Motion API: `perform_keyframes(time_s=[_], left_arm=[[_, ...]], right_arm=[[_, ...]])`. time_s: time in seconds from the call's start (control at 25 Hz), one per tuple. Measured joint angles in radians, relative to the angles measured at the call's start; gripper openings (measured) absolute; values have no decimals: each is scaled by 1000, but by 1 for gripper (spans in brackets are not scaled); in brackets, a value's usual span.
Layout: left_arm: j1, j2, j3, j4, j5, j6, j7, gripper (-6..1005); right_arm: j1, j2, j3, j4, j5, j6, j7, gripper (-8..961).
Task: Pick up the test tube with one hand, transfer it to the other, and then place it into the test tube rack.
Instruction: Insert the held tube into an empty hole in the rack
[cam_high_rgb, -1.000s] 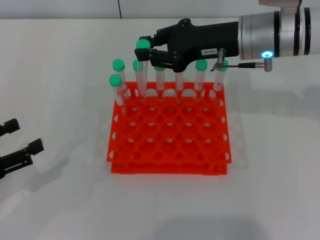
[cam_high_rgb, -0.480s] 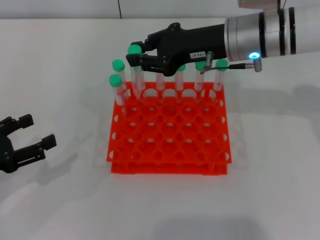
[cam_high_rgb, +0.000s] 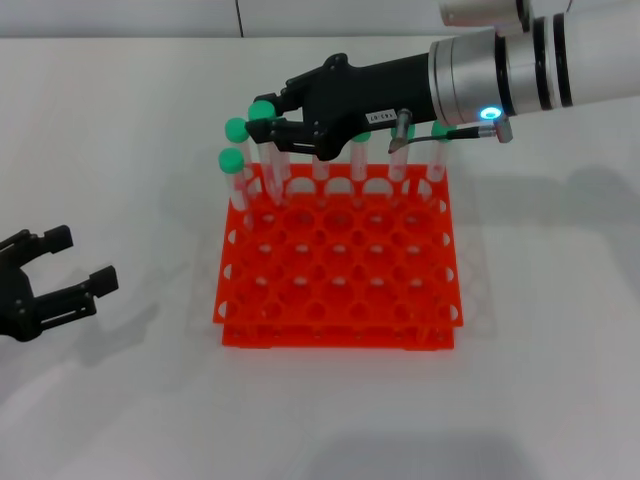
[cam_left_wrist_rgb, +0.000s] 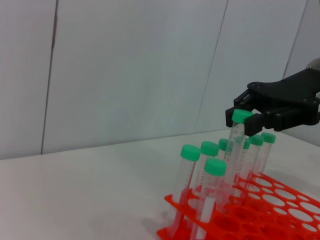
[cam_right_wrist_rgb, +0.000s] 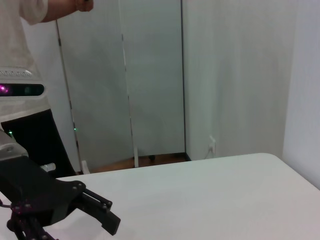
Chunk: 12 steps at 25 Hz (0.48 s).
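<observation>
One unreadable white label marks right tool.

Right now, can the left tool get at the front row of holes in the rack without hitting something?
Probably yes. The left tool is open beside the test tube rack, whose front rows are empty; the tubes and the right tool are at the back.

Right claw clamped, arm reaching leftward; left claw low, fingers spread.

Right gripper: black, small white printed label, silver cylindrical arm, black bands, blue light, thin cable; left gripper: black, unlabelled
</observation>
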Motion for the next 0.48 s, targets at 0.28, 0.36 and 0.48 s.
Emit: perform_keyframes(time_s=[0.28, 0.36, 0.48], left_arm=[[-9, 0, 0, 0, 1, -8, 0, 888], [-12, 0, 0, 0, 1, -8, 0, 888], [-15, 0, 0, 0, 1, -9, 0, 888]], right_arm=[[1, 1, -9, 7, 0, 16, 0, 259], [1, 1, -21, 8, 2, 24, 1, 259], [-3, 2, -27, 9, 2, 27, 8, 259]])
